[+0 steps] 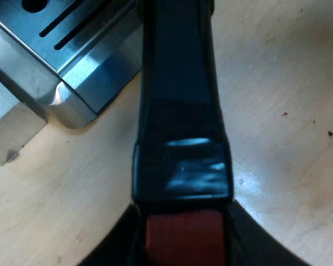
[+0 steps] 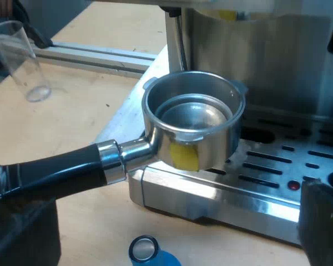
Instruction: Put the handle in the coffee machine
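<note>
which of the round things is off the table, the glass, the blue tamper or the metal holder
The metal holder: its basket hangs over the tray of the espresso machine, while the measuring glass and the blue tamper stand on the table.

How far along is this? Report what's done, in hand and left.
Done: the left gripper is shut on the holder by its dark handle, and the holder is off the table. In hand: its basket hangs over the espresso machine's drip tray, open side up. Left: raise it into the machine's front and lock it; it is not yet seated.
</note>
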### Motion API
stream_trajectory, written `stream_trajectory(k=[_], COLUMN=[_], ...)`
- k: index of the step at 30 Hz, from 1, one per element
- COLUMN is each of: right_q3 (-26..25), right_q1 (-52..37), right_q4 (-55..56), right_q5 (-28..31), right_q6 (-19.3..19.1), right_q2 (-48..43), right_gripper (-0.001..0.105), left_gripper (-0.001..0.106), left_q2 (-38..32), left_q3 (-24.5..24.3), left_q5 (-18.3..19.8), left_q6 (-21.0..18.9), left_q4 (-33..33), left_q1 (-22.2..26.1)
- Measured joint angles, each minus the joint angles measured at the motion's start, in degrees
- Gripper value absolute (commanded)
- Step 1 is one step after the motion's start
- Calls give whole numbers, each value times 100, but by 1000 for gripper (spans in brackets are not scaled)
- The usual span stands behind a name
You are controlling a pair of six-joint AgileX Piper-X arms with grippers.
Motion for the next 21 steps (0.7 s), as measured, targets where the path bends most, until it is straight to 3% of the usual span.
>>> stream_trajectory(k=[7, 21], right_q3=[291, 312], right_q1=[0, 0], right_q4=[-877, -920], right_q5=[121, 214], right_q6=[-533, -590], right_q2=[101, 138], right_gripper=[87, 87], left_gripper=[0, 0], left_q2=[0, 0], left_q3=[0, 0], left_q5=[0, -15], left_q6=[13, 20], left_q4=[-84, -84], left_q1=[0, 0])
